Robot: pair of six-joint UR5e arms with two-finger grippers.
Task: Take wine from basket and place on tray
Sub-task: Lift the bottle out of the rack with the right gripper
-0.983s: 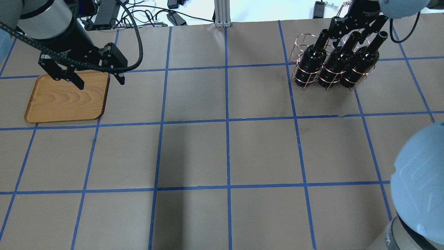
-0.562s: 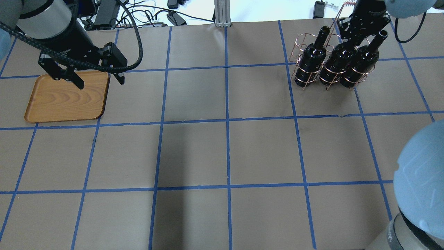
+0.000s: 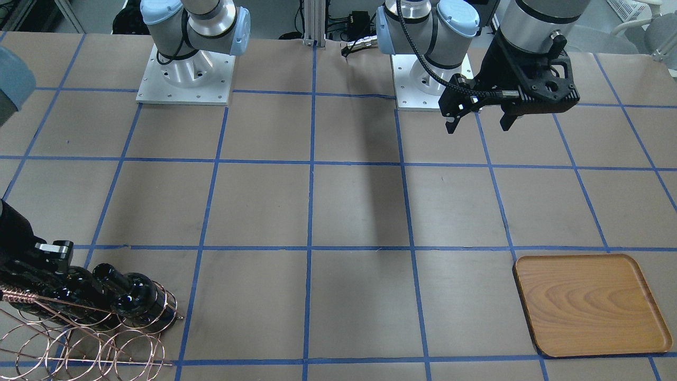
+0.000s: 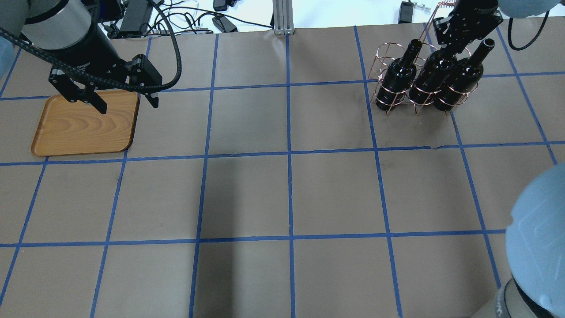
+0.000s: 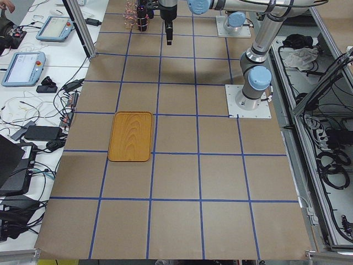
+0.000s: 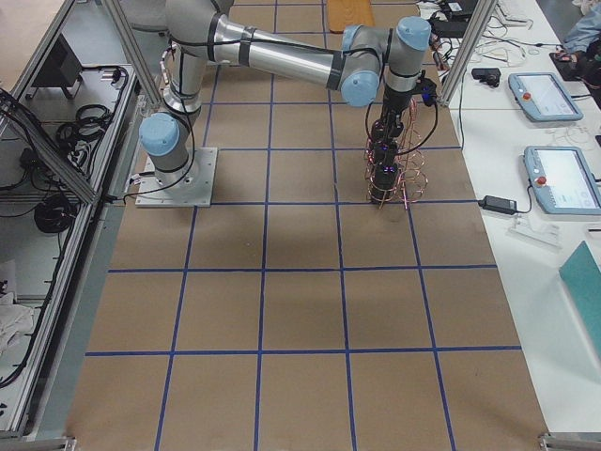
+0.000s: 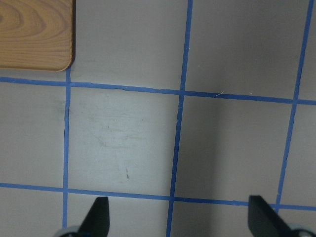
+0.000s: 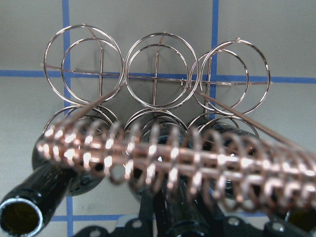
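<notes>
Black glass wine (image 4: 430, 79), the middle bottle in the basket (image 4: 382, 56), points its neck toward 1 o'clock into the right gripper (image 4: 449, 46), whose jaws seem clenched on it. The left gripper (image 4: 128, 106) gapes near the tray (image 4: 79, 132).

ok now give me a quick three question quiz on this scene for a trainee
1. True or false: the tray already holds a bottle.
2. How many wine bottles sit in the basket?
3. The left end effector is: A) open and empty, B) shut on a bottle, C) resting inside the basket.

Key: 1 false; 2 three; 3 A.
</notes>
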